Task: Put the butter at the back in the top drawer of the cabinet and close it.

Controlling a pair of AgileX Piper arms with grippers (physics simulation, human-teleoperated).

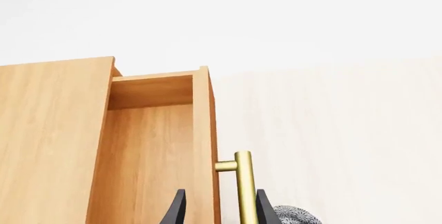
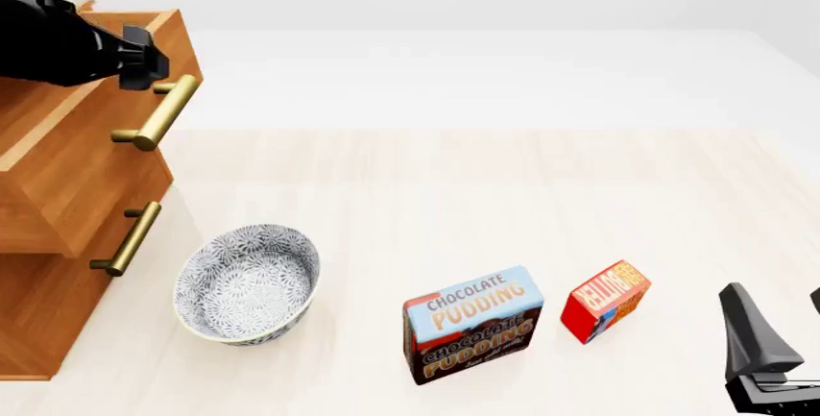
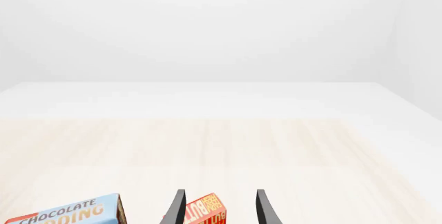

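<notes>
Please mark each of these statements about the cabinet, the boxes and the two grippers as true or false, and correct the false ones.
1. The light-brown wooden top drawer is pulled out. True.
2. The small red butter box lies inside that drawer. False: it stands on the table, beside the blue-and-brown chocolate pudding box.
3. The left gripper has its jaws on either side of the brass bar handle. True.
4. The right gripper holds the butter box. False: its jaws are open, the box is ahead.
5. The patterned grey bowl holds the pudding box. False: it is empty.
</notes>
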